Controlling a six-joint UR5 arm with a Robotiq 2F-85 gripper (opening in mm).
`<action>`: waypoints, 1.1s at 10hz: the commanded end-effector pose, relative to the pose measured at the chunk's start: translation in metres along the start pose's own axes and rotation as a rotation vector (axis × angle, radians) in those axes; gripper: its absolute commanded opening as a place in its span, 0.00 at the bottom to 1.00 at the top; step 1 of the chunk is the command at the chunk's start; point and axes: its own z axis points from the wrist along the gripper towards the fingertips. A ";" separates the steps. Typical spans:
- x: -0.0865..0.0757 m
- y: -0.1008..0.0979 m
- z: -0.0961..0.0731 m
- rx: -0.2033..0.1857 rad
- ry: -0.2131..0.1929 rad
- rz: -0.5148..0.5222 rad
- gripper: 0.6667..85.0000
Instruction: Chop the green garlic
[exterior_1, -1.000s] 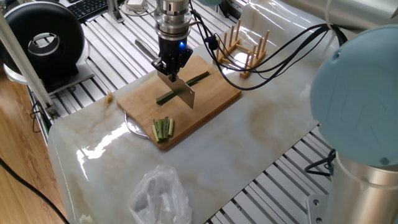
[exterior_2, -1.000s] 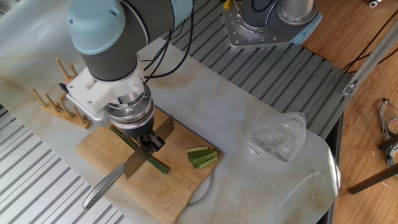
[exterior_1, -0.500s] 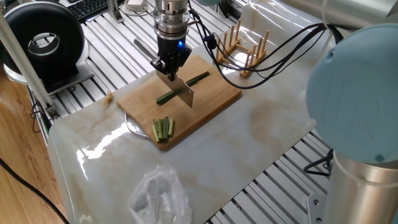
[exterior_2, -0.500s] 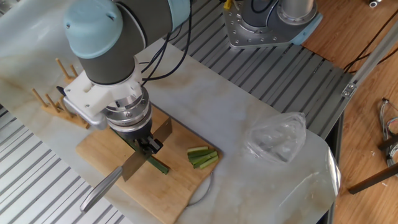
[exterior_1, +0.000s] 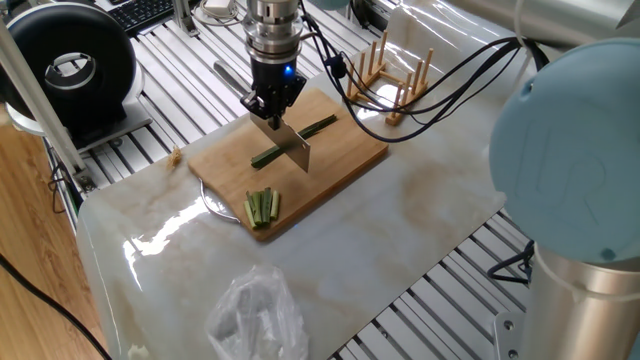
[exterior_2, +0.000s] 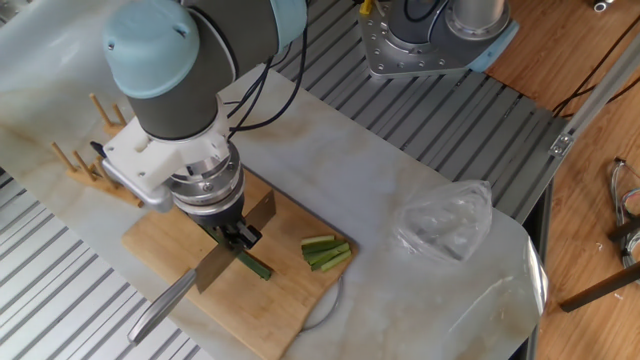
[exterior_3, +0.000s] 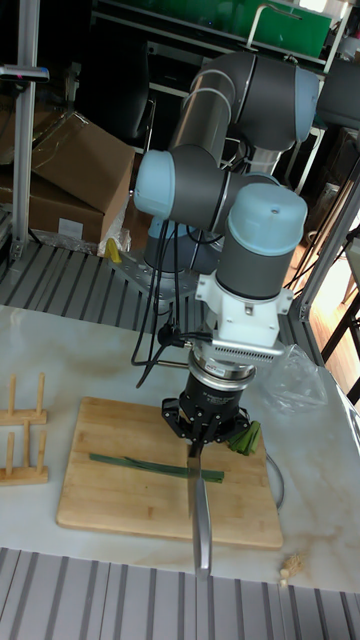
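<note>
Part of the green garlic (exterior_1: 296, 140) lies as one long dark-green stalk across the cutting board (exterior_1: 352, 158). In the tall fixed view it runs from the board's left part to just past the blade. Short green segments can be made out, so the chopping is judged to be under way, with the long stalk left to cut. A bundle of these segments (exterior_1: 263, 205) rests near the board's front corner, apart from the stalk.

The knife (exterior_1: 293, 145) is clamped in the closed gripper (exterior_1: 271, 110), with its blade set crosswise on the stalk near one end.

Compared with a second ago, the gripper and knife have barely moved; the stalk and bundle are unmoved.
</note>
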 end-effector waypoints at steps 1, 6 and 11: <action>-0.001 0.002 -0.001 -0.008 -0.002 0.004 0.01; -0.002 0.004 -0.001 -0.016 -0.005 0.007 0.01; -0.003 0.004 0.001 -0.014 -0.007 0.000 0.01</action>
